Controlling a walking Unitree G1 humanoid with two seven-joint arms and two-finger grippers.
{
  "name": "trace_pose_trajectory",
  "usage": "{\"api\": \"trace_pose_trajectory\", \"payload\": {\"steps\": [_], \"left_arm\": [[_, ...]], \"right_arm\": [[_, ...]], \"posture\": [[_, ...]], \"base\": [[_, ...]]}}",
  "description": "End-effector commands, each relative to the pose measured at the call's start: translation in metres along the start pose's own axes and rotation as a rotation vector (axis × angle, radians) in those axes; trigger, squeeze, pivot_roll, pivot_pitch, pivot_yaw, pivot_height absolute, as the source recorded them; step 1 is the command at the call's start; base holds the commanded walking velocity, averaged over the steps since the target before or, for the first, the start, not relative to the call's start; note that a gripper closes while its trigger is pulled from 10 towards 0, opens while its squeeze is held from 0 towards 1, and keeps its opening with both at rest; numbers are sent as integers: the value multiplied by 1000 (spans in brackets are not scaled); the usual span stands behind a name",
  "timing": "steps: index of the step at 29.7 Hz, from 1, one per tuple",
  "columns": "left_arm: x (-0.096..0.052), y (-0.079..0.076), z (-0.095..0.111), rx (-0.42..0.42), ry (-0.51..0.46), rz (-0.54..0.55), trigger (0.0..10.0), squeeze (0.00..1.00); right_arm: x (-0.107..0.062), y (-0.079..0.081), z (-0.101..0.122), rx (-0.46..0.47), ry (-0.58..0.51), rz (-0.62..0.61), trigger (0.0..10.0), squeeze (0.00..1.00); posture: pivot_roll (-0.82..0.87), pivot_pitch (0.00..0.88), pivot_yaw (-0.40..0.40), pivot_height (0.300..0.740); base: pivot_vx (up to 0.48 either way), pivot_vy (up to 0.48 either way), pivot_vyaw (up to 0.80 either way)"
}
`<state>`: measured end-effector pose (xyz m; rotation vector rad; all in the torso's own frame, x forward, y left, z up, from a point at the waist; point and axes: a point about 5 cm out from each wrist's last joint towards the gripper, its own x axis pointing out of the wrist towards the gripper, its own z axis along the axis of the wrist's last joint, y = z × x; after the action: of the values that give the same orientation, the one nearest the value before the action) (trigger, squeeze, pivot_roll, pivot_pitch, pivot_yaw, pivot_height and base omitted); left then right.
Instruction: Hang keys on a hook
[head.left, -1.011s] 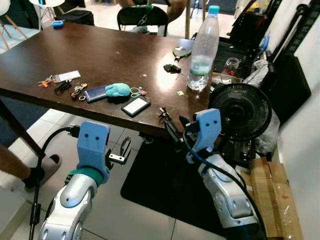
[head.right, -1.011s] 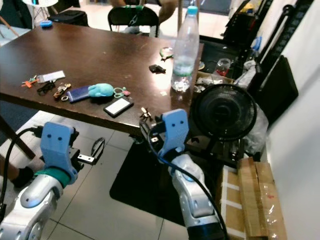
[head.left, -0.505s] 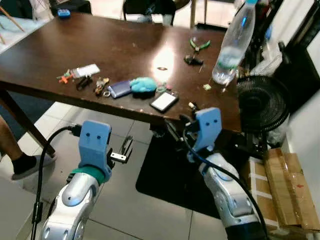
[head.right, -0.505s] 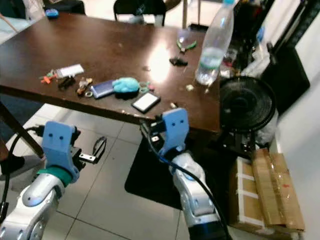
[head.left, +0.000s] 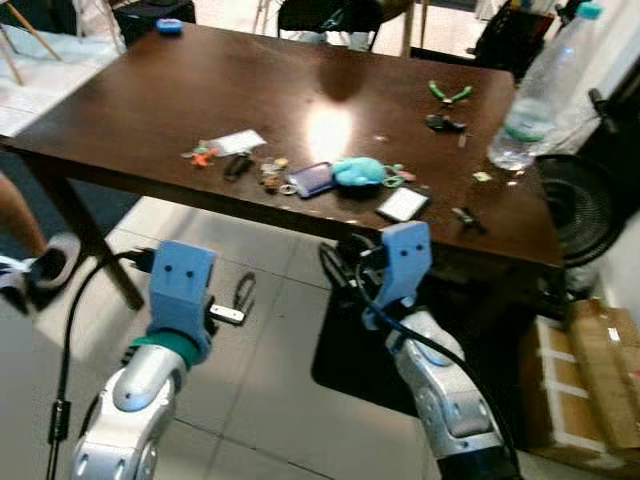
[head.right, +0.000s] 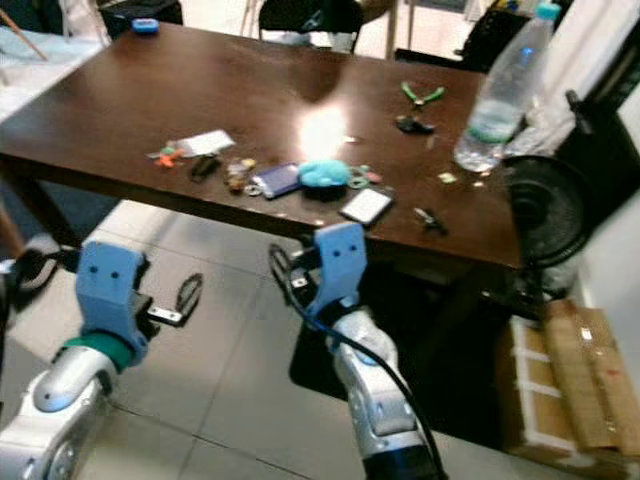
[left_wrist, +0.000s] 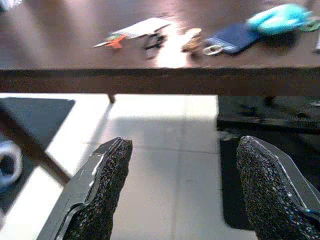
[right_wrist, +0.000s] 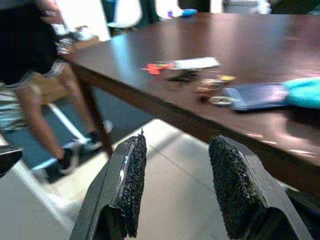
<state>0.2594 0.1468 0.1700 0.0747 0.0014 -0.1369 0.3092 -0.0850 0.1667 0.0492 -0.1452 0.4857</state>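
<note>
From the head cameras, a dark brown tabletop (head.left: 200, 110) carries the keys (head.left: 272, 180) near its front edge, just left of a blue wallet (head.left: 313, 178) and a teal plush toy (head.left: 357, 171), with a phone (head.left: 403, 204) to the right and a water bottle (head.left: 535, 100) well beyond. Both arms are held below that edge. The left wrist camera shows the left claw (left_wrist: 185, 187) spread wide, empty. The right wrist camera shows the right claw (right_wrist: 177, 185) spread, empty, a person's legs (right_wrist: 47, 110) beside the tabletop.

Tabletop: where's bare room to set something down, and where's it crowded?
The table is bare across its far-left stretch, behind the white tag, and between the pliers and the front clutter. Crowded: the near-edge row from tag past keys and teal toy to phone.
</note>
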Motion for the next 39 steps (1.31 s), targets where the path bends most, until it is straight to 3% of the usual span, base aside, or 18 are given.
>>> {"api": "trace_pose_trajectory", "payload": {"steps": [1,6,27,33,39], "left_arm": [[-1,-3,-4,-2,19,-12,10000,0],[-1,-3,-4,-1,18,-14,10000,0],[1,-4,-1,2,8,-27,10000,0],[1,-3,1,38,-18,-16,10000,0],[2,2,2,64,-36,17,10000,0]], "right_arm": [[-3,-3,-3,5,11,-15,10000,0],[-3,-3,-3,7,11,-14,10000,0],[-3,-3,-4,10,9,-17,10000,0],[-2,-2,-4,3,5,-18,10000,0],[-2,-2,-5,-2,5,-14,10000,0]], "posture": [[-11,82,62,740],[-11,83,63,740],[-13,79,68,740],[-13,78,70,740],[-12,78,70,740]], "base": [[0,398,0],[0,380,0],[0,0,-800],[0,0,0],[377,0,0]]}}
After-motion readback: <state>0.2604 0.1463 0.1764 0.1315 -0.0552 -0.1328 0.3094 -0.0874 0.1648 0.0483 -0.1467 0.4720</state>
